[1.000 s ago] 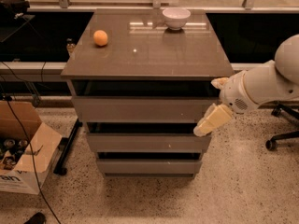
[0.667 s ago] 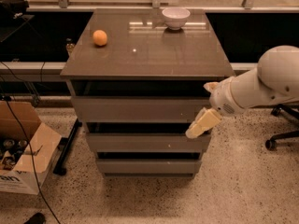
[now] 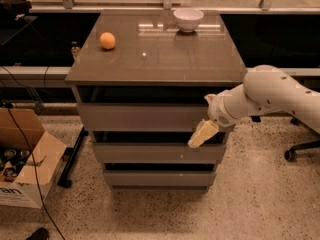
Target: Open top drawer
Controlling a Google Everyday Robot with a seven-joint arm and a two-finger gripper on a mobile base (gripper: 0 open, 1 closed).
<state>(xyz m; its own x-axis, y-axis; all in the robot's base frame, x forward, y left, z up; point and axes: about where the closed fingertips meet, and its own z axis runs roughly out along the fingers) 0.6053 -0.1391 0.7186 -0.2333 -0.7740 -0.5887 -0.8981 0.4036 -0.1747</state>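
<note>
The top drawer [image 3: 140, 117] is the widest grey-brown flat front, just below the cabinet top [image 3: 155, 59], with a dark gap above it. Two narrower drawer fronts, the middle [image 3: 150, 153] and the bottom [image 3: 155, 178], sit under it. My gripper [image 3: 201, 134], cream-coloured on a white arm coming from the right, hangs in front of the lower right corner of the top drawer's front, over the gap above the middle drawer. It points down and to the left.
An orange [image 3: 107, 40] and a white bowl [image 3: 188, 19] rest on the cabinet top. An open cardboard box [image 3: 25, 159] with cables stands on the floor at left. A chair base [image 3: 300, 149] is at right. Dark window ledges run behind.
My arm has swung left. The gripper has moved from in front of the drawers' right edge to in front of the top drawer's lower right corner. The drawers have not moved.
</note>
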